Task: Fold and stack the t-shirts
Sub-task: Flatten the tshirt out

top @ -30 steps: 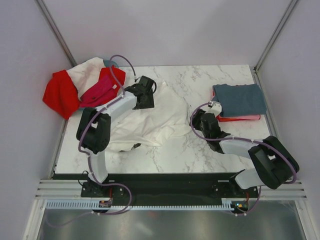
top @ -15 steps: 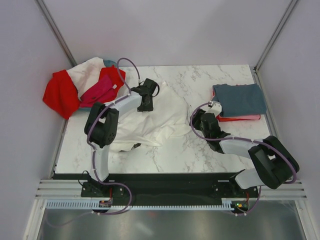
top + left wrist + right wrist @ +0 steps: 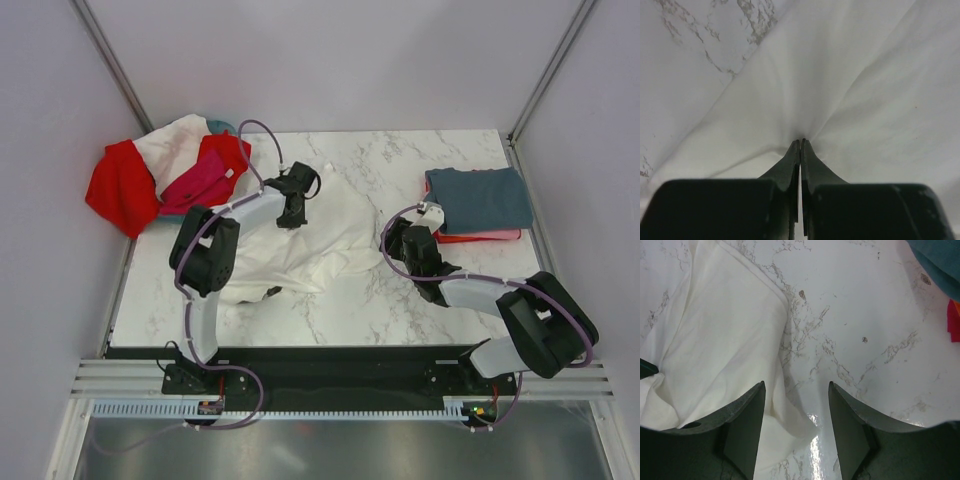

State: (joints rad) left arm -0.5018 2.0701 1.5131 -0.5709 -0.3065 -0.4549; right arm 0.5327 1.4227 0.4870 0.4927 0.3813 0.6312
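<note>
A white t-shirt (image 3: 325, 235) lies crumpled and spread on the marble table (image 3: 400, 160). My left gripper (image 3: 299, 202) is at the shirt's middle, shut on a pinch of its fabric; in the left wrist view the cloth (image 3: 865, 100) puckers toward the closed tips of the left gripper (image 3: 801, 141). My right gripper (image 3: 392, 238) stands open at the shirt's right edge; in its own view the right gripper (image 3: 796, 385) has a fold of white cloth (image 3: 715, 340) beside its left finger. A folded slate t-shirt (image 3: 480, 198) rests on a coral pink one (image 3: 480, 237) at the right.
A heap of unfolded shirts sits at the far left: red (image 3: 120, 185), magenta (image 3: 195, 180) and another white one (image 3: 175, 140), over a teal basket rim (image 3: 218, 125). The slate shirt's corner (image 3: 940, 260) shows in the right wrist view. Grey walls enclose the table.
My left gripper has moved down onto the white t-shirt and closed on its fabric. The right arm has stayed still.
</note>
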